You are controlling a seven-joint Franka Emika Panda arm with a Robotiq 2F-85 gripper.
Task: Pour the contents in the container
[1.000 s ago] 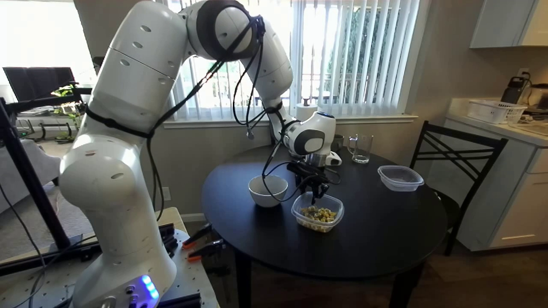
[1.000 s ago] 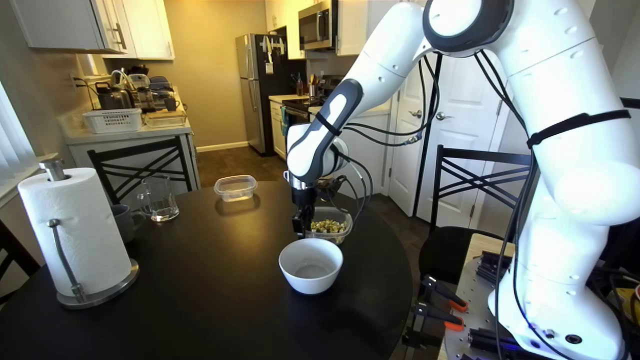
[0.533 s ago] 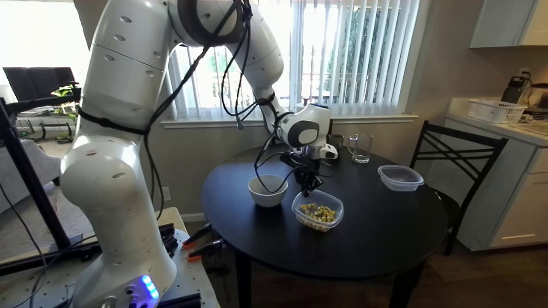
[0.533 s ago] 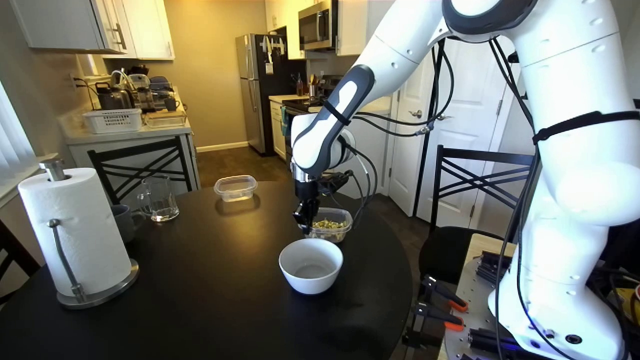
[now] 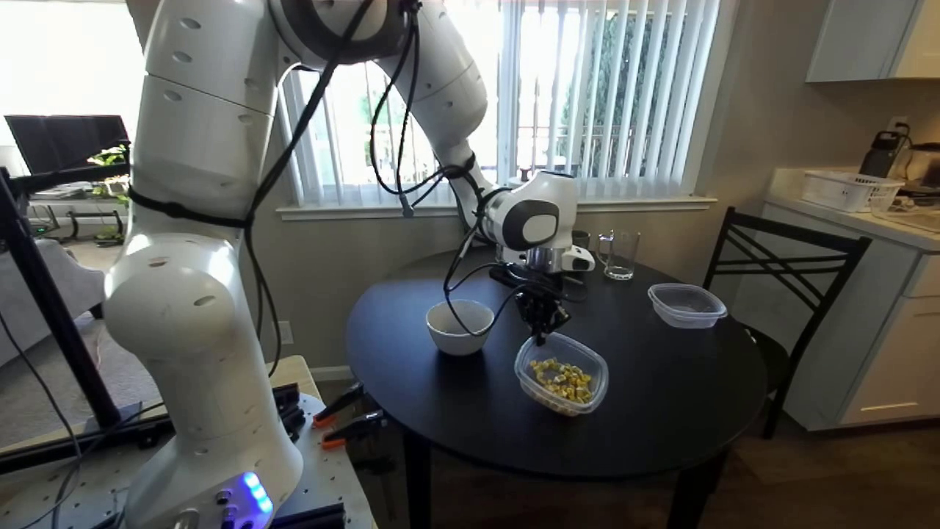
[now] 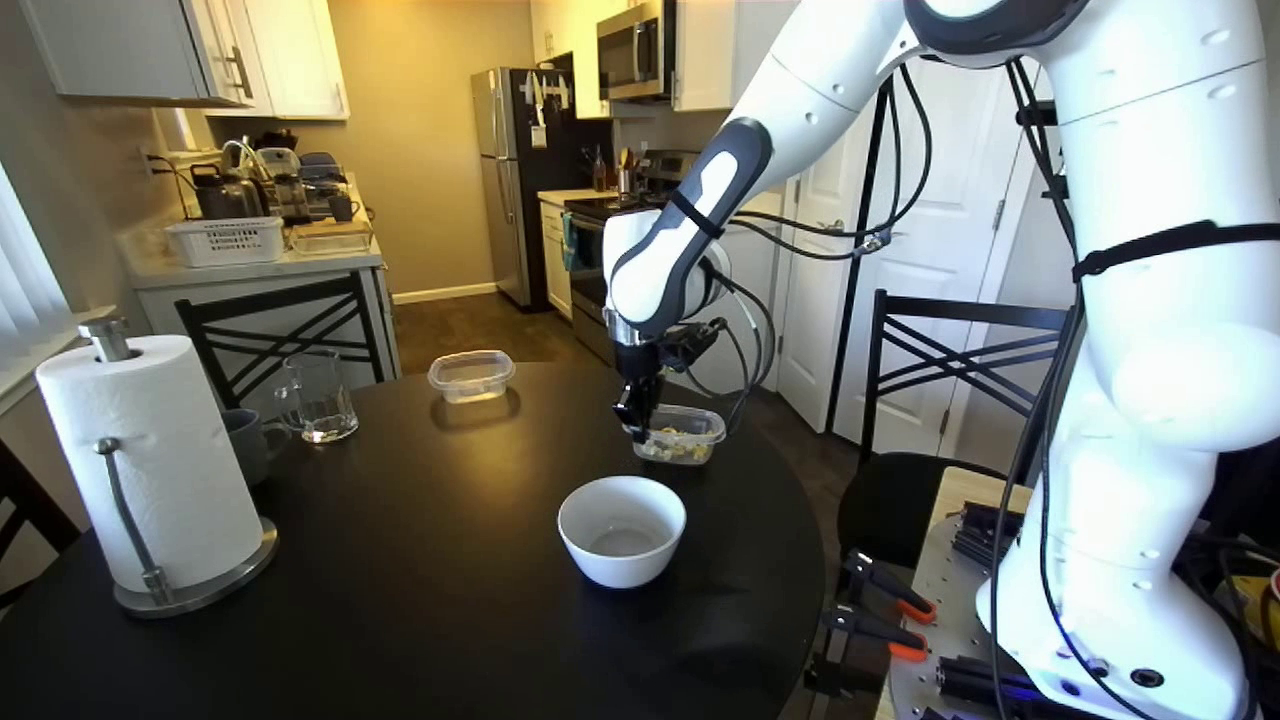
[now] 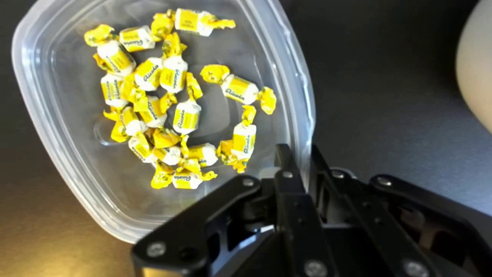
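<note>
My tool is pinching the rim of the clear plastic tub, with one finger inside the wall and the other outside it. The tub is shallow and squarish, with rounded corners, and the wrapped candies lie in it, white and yellow, twisted at the ends, the word Ricola legible on many. Most of them are bunched toward the side away from my grip; a couple lie closer to the wall I hold. I have the tub at the round dark worktop, and I cannot tell whether its base is touching the surface or a little off it. The white bowl stands upright near the tub, apart from it, and part of its side shows at the edge of my wrist view. Well apart from both, in both exterior views, sits the second clear tub. The glass mug stands on the worktop too, with the grey mug just beside it and the roll of paper towels on a metal stand past that.
</note>
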